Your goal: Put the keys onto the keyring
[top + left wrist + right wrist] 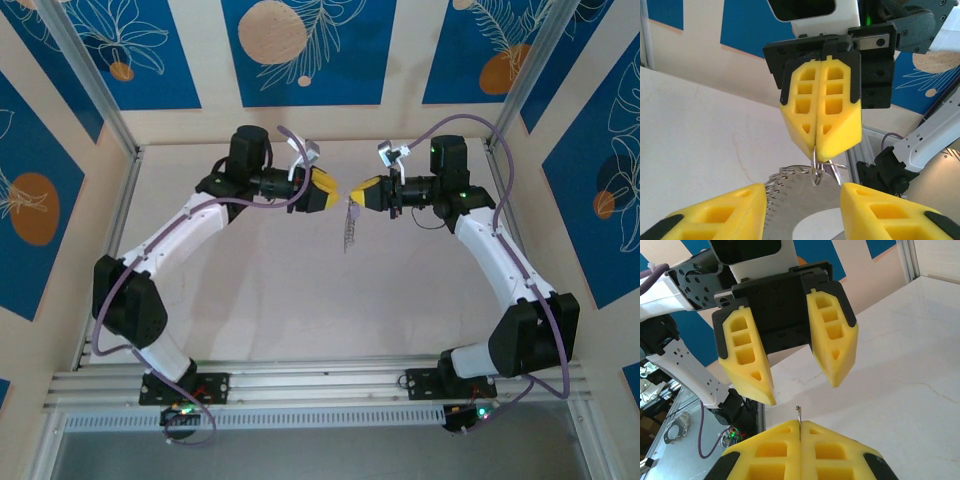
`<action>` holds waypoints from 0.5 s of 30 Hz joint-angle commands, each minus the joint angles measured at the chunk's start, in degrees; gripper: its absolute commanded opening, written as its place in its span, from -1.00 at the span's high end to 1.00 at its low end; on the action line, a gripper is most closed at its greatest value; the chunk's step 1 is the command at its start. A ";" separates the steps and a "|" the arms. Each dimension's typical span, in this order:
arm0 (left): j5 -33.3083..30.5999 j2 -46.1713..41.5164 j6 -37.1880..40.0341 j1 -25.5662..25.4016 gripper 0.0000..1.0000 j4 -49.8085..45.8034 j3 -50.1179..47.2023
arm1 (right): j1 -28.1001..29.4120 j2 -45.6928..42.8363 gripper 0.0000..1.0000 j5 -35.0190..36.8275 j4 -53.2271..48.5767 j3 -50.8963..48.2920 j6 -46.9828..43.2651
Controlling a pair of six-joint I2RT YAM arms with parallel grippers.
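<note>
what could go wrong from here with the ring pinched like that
1. The right pincer is shut on just a sliver of the keyring at its very fingertips. A nudge could twist the ring or pull it free.
2. The left pincer is open and sits tip to tip with it. Moving in, it may hit the yellow fingers instead of the ring.
3. The silver disc with small wire rings on its edge hangs loose under the ring and may swing or snag.

both arms (190,225) have white shells and black joints; purple cables (513,180) run from the base rail (320,385); yellow pocketed jaws, seemingly green-lit behind.
</note>
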 commanded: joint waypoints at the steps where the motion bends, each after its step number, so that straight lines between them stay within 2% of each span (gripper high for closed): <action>1: 2.47 0.90 1.70 -0.19 0.15 -1.57 2.57 | 0.42 0.37 1.00 -2.30 -0.36 1.75 -1.03; 15: 2.80 2.68 1.42 -1.59 0.20 -1.32 4.11 | 0.91 0.26 1.00 -2.43 0.12 1.57 -0.93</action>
